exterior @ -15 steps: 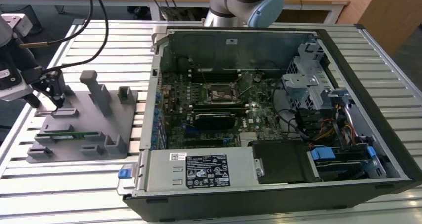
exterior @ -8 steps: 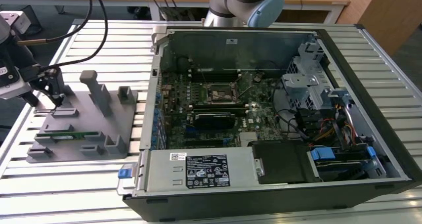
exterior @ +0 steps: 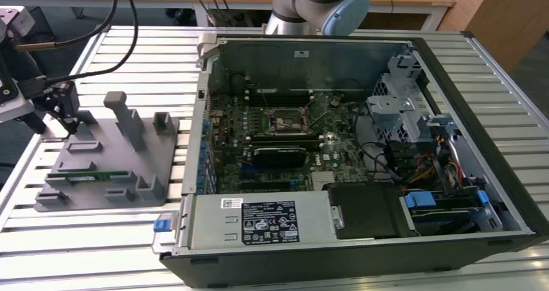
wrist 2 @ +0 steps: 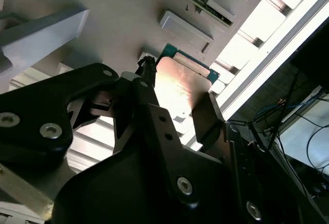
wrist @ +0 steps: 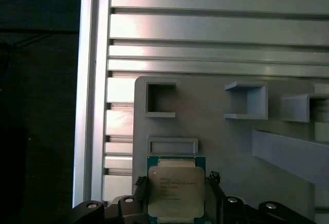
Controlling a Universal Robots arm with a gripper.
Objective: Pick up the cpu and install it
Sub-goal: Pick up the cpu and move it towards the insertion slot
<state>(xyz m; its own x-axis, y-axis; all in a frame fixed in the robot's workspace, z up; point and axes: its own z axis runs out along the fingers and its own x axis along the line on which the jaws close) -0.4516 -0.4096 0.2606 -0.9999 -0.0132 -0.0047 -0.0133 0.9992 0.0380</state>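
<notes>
**A:** What have the jaws got?

**B:** They look clenched on the cpu, one jaw against each of two opposite edges. In both wrist views the shiny lid sits squarely between them. It has cleared the holder beneath it.

**A:** Where is that on the surface?

**B:** It is over the corner of the grey holder nearest the edge of the surface at the exterior view's left, away from the computer case. Upright posts stand on the holder near the jaws. A memory stick lies in a slot toward the holder's opposite edge.

**A:** What could go wrong from here?

**B:** First, the hold. I judge the jaws bear only on thin edges, so uneven pressure could tip the cpu or let it slide out. A low raised frame sits below and just to one side, and moving sideways too low could catch an edge and twist the cpu in the grip.

**A:** And further out?

**B:** The case fills the middle of the surface, close beside the holder. The socket lies deep inside its walls, among cables and brackets. A cpu carried crooked would meet that socket crooked, and pressing it down like that could damage the contacts. I cannot tell from here whether the socket's cover stands open. If it were closed, the cpu would be pressed against it.
</notes>
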